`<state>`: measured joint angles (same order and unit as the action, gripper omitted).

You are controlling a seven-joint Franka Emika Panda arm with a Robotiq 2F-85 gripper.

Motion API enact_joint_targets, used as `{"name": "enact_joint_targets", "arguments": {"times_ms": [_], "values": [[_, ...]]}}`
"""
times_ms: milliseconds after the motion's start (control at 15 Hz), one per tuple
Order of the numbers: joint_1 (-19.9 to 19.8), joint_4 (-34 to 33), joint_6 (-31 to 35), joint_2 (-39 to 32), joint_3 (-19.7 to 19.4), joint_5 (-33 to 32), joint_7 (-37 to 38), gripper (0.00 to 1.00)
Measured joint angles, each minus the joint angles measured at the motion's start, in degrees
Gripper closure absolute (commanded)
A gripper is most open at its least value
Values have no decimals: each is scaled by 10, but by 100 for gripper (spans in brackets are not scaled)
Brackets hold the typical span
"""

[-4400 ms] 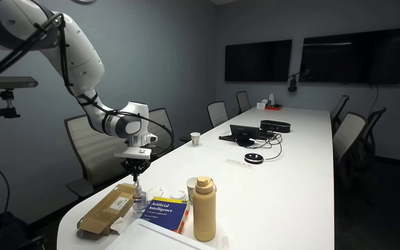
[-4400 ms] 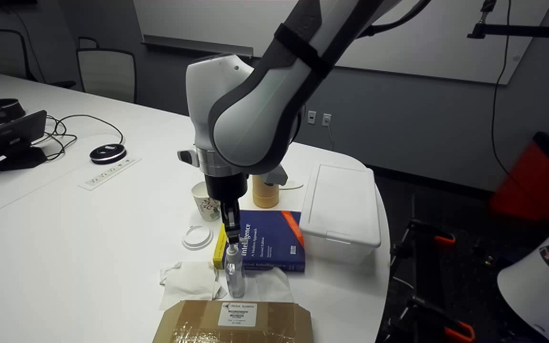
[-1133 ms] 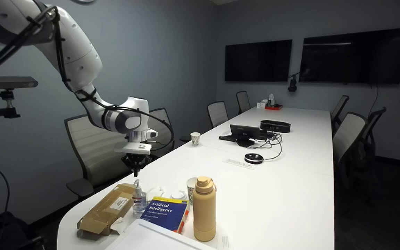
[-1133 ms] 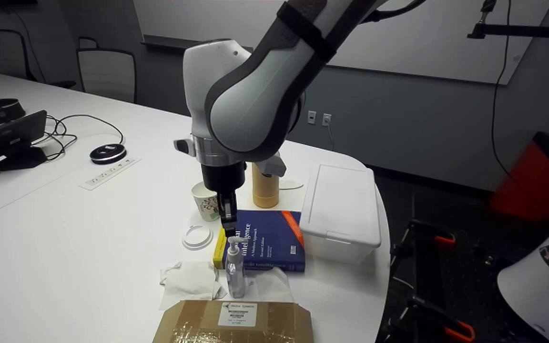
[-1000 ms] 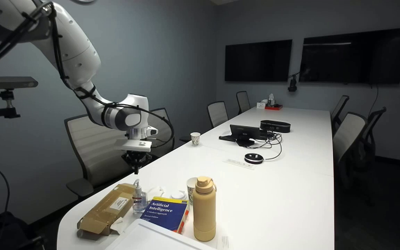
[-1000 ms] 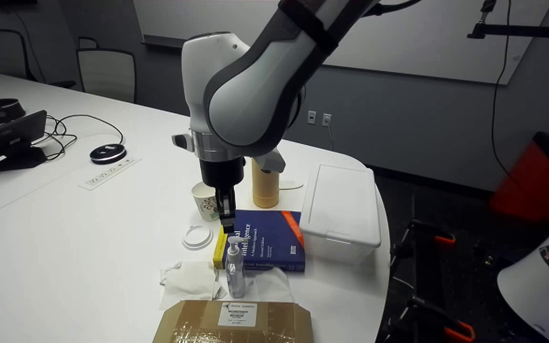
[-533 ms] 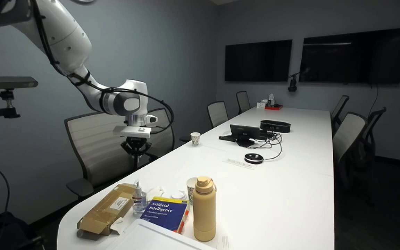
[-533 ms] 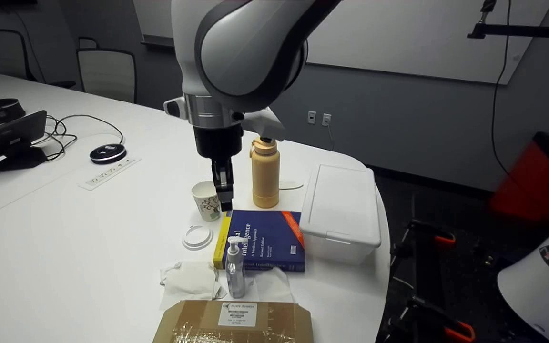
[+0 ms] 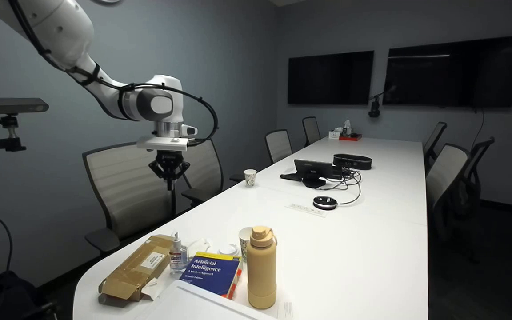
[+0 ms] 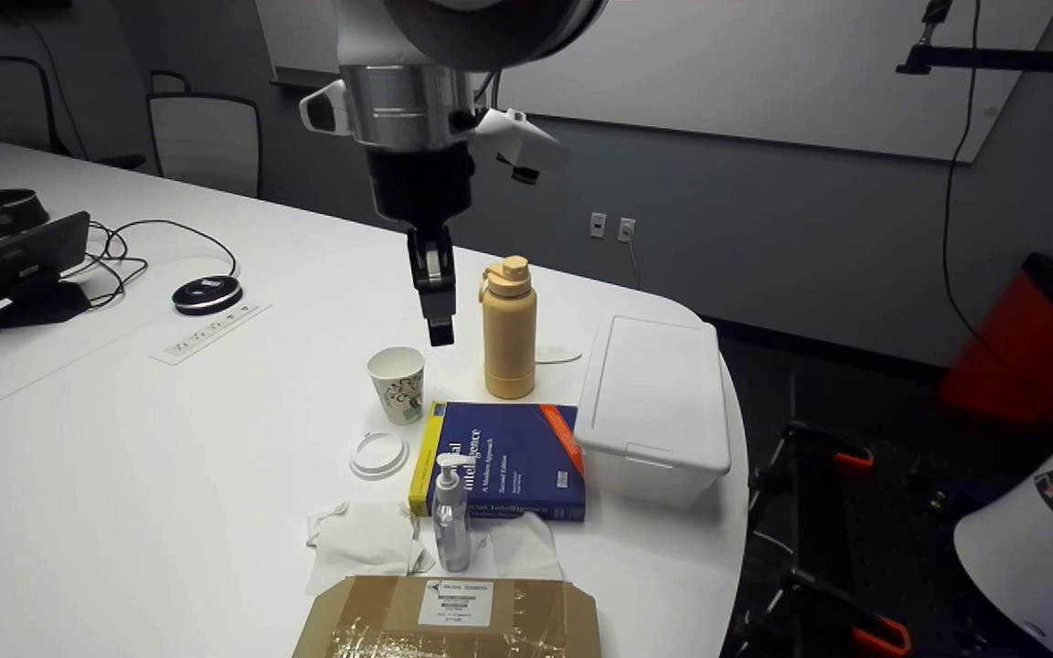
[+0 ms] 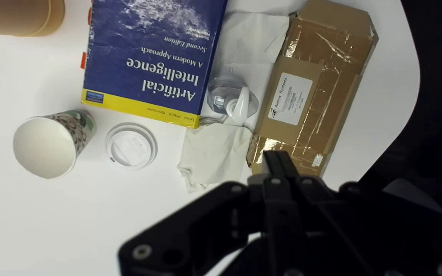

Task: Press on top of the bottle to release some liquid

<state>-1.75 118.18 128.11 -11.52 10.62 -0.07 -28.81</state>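
Observation:
The bottle is a clear pump bottle of hand sanitizer with a white pump top. It stands upright on the table in both exterior views (image 9: 178,258) (image 10: 452,530). In the wrist view the bottle (image 11: 221,94) is seen from above, between the book and the cardboard box. My gripper shows in both exterior views (image 9: 170,184) (image 10: 441,331), high above the table and well apart from the pump top. In the wrist view the gripper's fingertips (image 11: 276,154) are pressed together with nothing between them. Whether any liquid has come out cannot be made out.
A blue book (image 10: 508,457), a cardboard box (image 10: 453,621), white napkins (image 11: 213,155), a paper cup (image 10: 397,384), a white lid (image 11: 131,146), a tan flask (image 9: 262,271) and a white plastic bin (image 10: 654,393) stand around the bottle. Chairs (image 9: 127,191) stand along the table edge.
Earlier my gripper's tip was at the bottle's pump top. It has since risen steadily straight up and away, with the fingers still shut. The bottle stays in place.

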Motion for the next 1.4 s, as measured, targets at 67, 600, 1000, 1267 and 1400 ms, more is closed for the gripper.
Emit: {"name": "enact_joint_targets", "arguments": {"times_ms": [67,600,1000,1267,1400], "values": [[2,0,-8,8,-2,0,1,100],[11,0,-38,24,-17,0,17,29],[13,0,-54,24,-17,0,23,0],[18,0,-60,24,-18,0,23,0],[18,0,-63,24,-18,0,23,0]]}}
